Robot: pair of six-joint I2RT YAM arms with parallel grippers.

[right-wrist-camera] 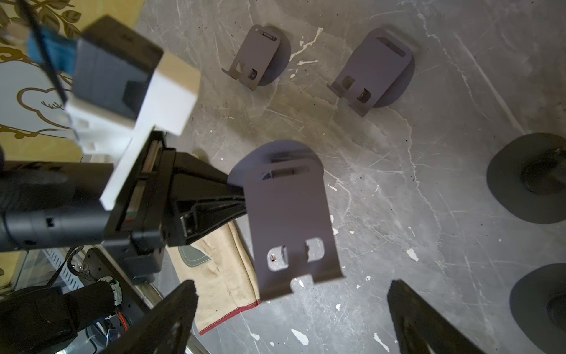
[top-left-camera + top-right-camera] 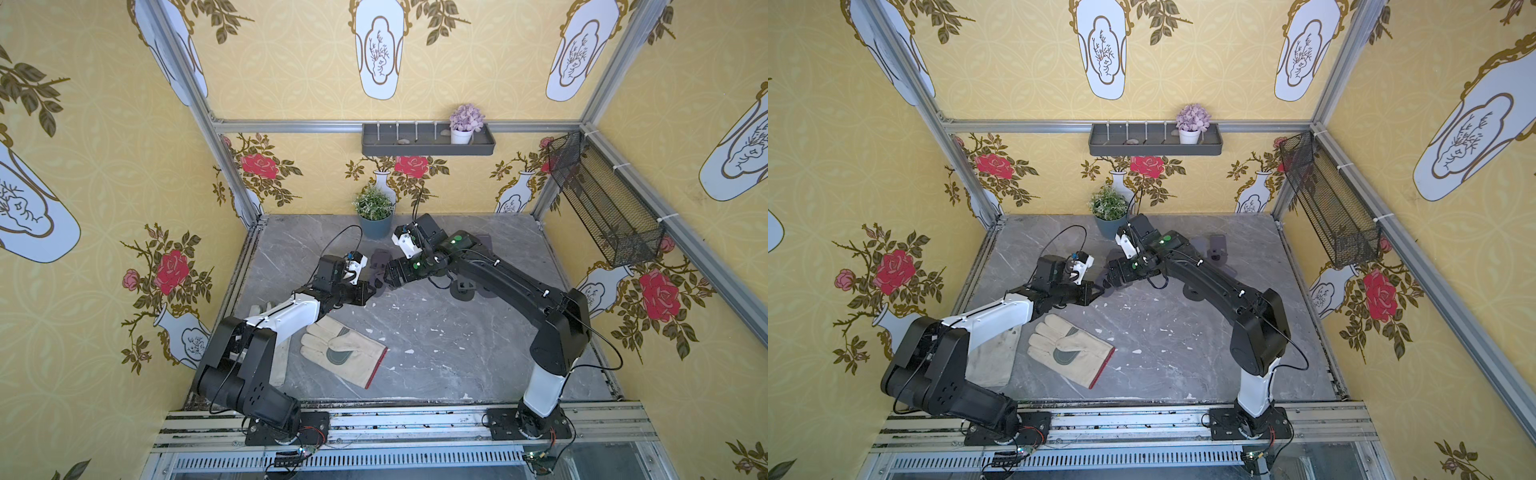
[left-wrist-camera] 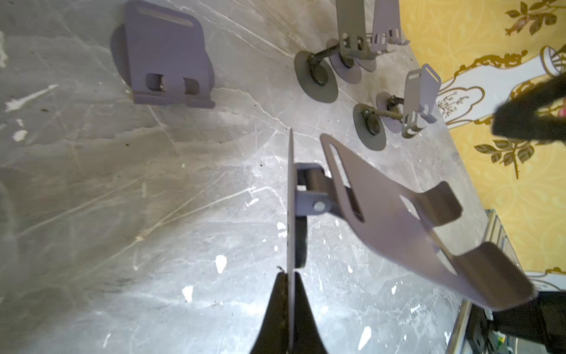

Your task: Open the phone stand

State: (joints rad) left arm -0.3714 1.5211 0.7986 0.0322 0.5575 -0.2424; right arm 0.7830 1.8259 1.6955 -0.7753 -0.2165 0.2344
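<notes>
The purple phone stand (image 3: 398, 220) hangs above the marble table between both arms, and shows as a small purple shape (image 2: 380, 261) in a top view. My left gripper (image 3: 289, 275) is shut on the rim of its round base (image 3: 290, 199), seen edge-on. The plate is swung away from the base on its hinge arm, at an angle. In the right wrist view the plate (image 1: 288, 214) faces the camera, lip end nearest. My right gripper (image 1: 292, 288) stands open, one finger either side of that lip end, not touching it. In both top views the two grippers (image 2: 372, 286) (image 2: 385, 274) nearly meet.
Two folded stands (image 1: 254, 55) (image 1: 372, 70) lie flat on the table. Unfolded stands on dark round bases (image 3: 318, 76) (image 3: 370, 122) stand to the right, under the right arm. A work glove (image 2: 340, 349) lies near the front, another glove (image 2: 280, 357) under the left arm. A potted plant (image 2: 376, 226) stands at the back.
</notes>
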